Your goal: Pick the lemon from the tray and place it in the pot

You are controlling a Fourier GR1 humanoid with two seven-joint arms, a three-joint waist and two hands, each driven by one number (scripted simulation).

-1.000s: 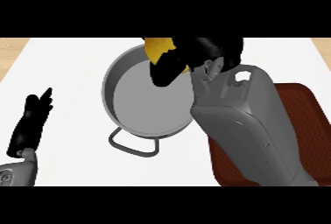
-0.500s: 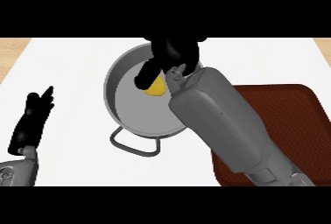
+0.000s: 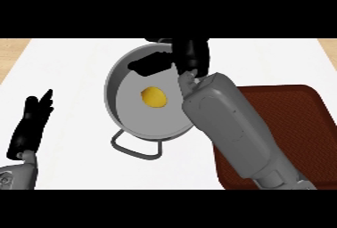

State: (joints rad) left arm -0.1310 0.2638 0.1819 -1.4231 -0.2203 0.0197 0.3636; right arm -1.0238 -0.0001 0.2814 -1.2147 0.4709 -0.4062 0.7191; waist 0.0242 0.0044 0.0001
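Observation:
The yellow lemon (image 3: 153, 96) lies on the floor of the grey pot (image 3: 135, 125), near its middle. My right hand (image 3: 179, 58) hovers over the pot's far rim, fingers spread and relaxed, holding nothing and apart from the lemon. Its grey forearm crosses the pot's right edge. The brown tray (image 3: 296, 129) sits to the right, partly hidden under that forearm, with nothing visible on its bare part. My left hand (image 3: 30, 127) rests open at the lower left, fingers up.
The pot's wire handle (image 3: 135, 149) sticks out toward me onto the white counter (image 3: 72, 67). A strip of wood shows at the far left and right corners.
My right hand carried the lemon down over the pot, then let go. The lemon now lies in the pot and the hand has lifted toward the far rim. The left hand stayed still.

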